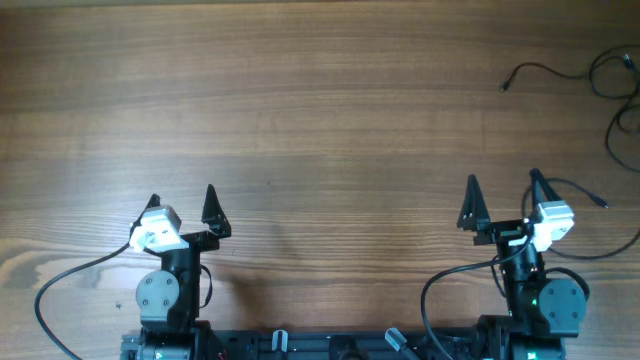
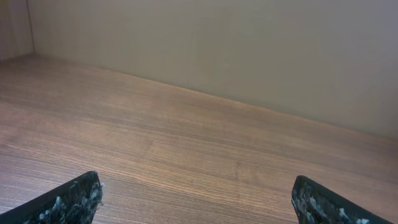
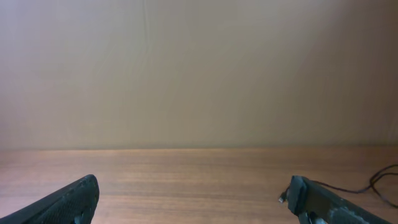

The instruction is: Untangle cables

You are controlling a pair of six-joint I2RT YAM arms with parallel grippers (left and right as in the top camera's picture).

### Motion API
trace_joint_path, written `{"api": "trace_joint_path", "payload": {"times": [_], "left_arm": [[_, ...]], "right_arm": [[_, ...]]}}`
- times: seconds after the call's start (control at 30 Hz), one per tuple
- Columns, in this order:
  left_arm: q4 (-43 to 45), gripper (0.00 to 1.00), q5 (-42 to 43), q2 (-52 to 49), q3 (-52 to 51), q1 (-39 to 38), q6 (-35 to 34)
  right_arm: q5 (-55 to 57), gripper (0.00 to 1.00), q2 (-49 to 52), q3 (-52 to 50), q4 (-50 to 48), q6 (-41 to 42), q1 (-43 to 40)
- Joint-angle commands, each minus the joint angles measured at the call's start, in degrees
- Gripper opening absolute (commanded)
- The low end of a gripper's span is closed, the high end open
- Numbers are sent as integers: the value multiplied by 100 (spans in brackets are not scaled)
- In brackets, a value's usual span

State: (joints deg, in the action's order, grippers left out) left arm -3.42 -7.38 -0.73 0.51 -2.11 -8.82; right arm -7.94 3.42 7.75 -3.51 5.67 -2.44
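Thin black cables [image 1: 615, 90] lie in loose loops at the table's far right edge. One strand [image 1: 540, 70] reaches left and ends in a small plug [image 1: 505, 85]. Another thin strand with a plug end [image 1: 590, 196] lies beside my right gripper. In the right wrist view a cable [image 3: 373, 183] and a small plug [image 3: 282, 199] show at the right. My left gripper [image 1: 183, 205] is open and empty at the front left, far from the cables. My right gripper [image 1: 503, 195] is open and empty at the front right, in front of the cables.
The wooden table [image 1: 320, 120] spreads across the overhead view. A beige wall [image 3: 199, 74] stands behind its far edge. The arm bases [image 1: 350, 345] and their thicker black cables [image 1: 60, 285] run along the front edge.
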Motion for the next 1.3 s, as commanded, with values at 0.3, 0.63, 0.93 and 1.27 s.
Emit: {"api": "trace_joint_path", "payload": {"times": [0.3, 0.63, 0.93, 1.27], "left_arm": [[-20, 100, 66, 42, -17, 42, 114], [-20, 100, 66, 42, -17, 42, 114], [-20, 100, 68, 42, -17, 42, 114], [-20, 100, 68, 35, -17, 42, 114]], "right_arm": [[-420, 100, -321, -186, -39, -118, -111], [-494, 100, -321, -376, -229, -101, -111], [-638, 100, -321, -527, -369, -105, -114], [-734, 100, -321, -750, -649, -127, -114]]}}
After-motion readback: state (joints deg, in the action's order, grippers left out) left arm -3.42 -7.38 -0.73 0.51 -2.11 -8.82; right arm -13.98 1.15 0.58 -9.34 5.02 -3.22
